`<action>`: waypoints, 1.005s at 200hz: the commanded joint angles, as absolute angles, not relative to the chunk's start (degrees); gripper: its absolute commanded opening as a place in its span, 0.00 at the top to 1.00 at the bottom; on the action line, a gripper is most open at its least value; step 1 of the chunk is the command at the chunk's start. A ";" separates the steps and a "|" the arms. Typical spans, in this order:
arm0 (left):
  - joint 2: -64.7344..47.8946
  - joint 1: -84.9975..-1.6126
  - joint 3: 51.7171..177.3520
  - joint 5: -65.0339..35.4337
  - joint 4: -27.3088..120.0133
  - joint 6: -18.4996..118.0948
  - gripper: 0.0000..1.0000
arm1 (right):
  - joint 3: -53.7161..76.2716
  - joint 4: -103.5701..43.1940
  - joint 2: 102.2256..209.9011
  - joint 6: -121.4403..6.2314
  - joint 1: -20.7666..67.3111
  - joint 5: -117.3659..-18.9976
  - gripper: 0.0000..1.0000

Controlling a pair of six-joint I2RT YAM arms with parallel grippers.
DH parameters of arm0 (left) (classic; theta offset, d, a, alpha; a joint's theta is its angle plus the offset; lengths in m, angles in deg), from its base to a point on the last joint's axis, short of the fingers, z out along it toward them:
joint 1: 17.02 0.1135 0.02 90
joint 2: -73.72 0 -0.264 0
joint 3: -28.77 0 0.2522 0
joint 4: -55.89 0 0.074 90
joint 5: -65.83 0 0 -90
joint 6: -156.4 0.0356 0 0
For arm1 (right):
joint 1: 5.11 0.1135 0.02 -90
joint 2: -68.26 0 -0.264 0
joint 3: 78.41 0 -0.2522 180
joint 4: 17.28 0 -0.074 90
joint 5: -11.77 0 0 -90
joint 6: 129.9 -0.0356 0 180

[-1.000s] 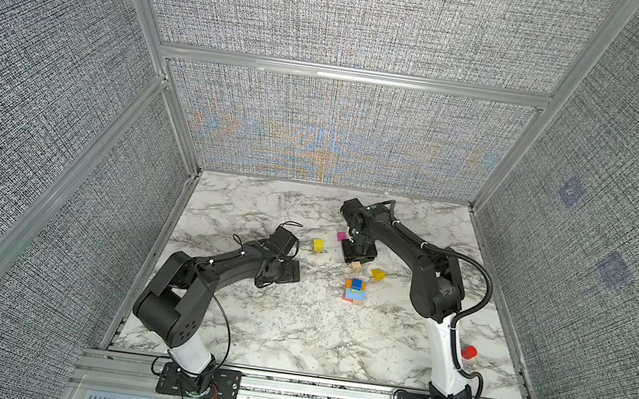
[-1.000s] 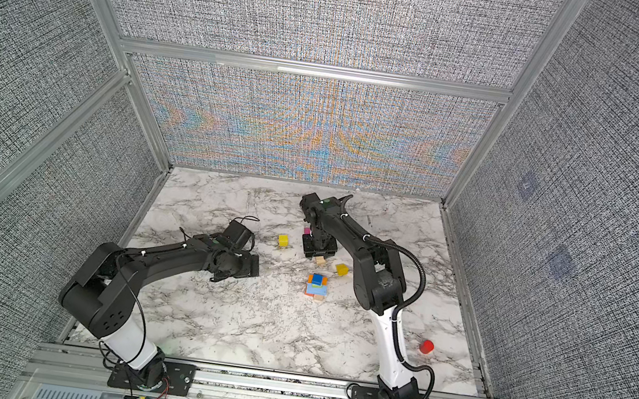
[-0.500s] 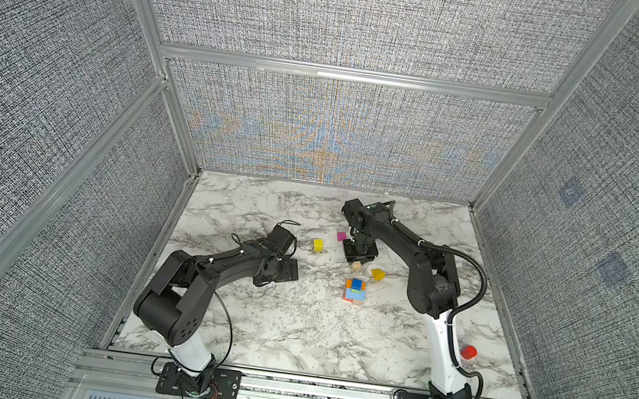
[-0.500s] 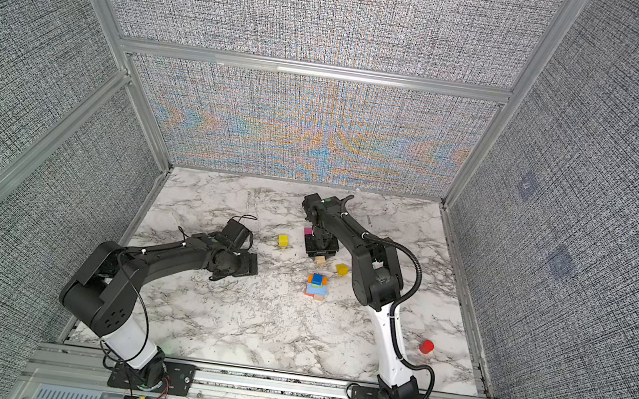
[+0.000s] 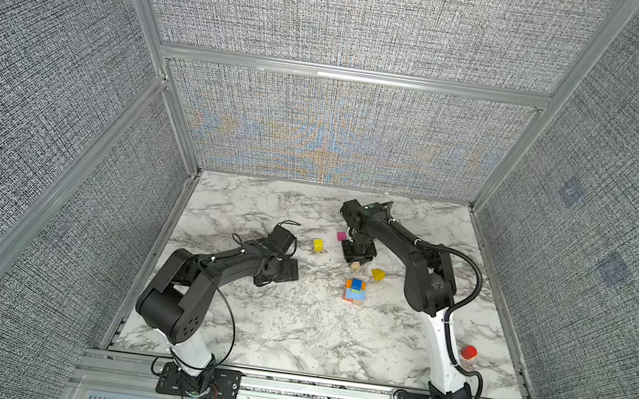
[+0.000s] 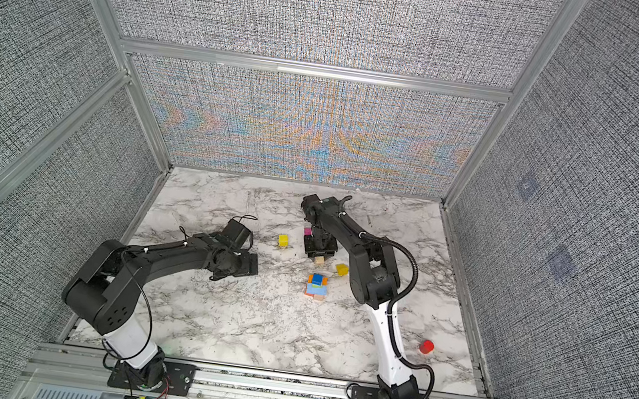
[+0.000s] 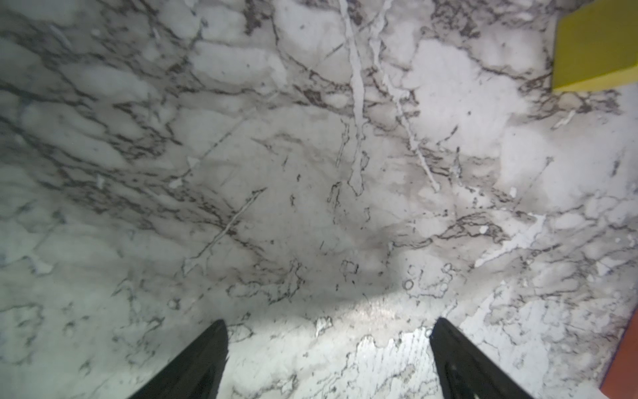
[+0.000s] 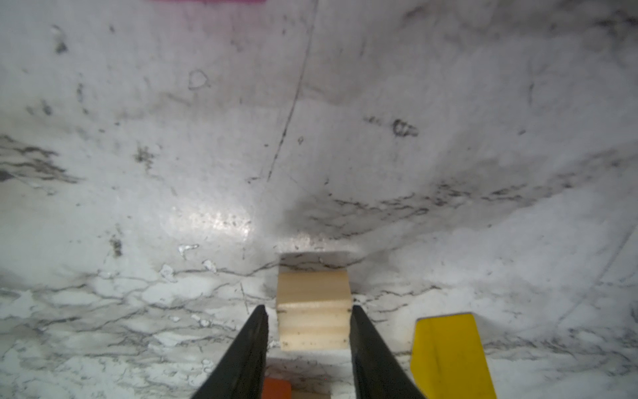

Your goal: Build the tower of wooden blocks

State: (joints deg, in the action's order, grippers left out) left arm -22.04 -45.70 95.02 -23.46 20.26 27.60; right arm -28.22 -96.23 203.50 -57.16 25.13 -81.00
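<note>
Straddling a tan wooden cube [image 8: 312, 328], our right gripper [image 8: 309, 307] stood partly spread, one finger [image 8: 366, 338] touching it. Our left gripper [image 7: 329, 320] gaped wide over the white marble tabletop [image 7: 310, 138]. Our short multicoloured block tower [image 5: 354, 291] stood near that cube.

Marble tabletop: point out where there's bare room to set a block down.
Bare tabletop: the front stretch between left arm and right arm, nearer than the tower; also the back-left corner behind the left arm. Crowded: behind the tower, where the yellow cube, magenta block, tan block, other yellow block and right end effector cluster. The red block sits front right.
</note>
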 commanded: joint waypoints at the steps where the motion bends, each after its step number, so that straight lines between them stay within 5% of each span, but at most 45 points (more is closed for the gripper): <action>1: -22.43 -45.42 94.85 -22.51 20.60 28.22 0.07 | -28.73 -97.56 203.65 -56.97 25.05 -81.99 0.61; 167: -22.09 -45.30 94.58 -22.08 20.78 28.22 0.07 | -29.50 -98.26 204.26 -57.13 25.05 -82.65 0.64; 201: -21.50 -45.20 94.39 -22.17 20.69 28.26 0.07 | -29.68 -98.71 203.54 -57.26 25.12 -82.80 0.71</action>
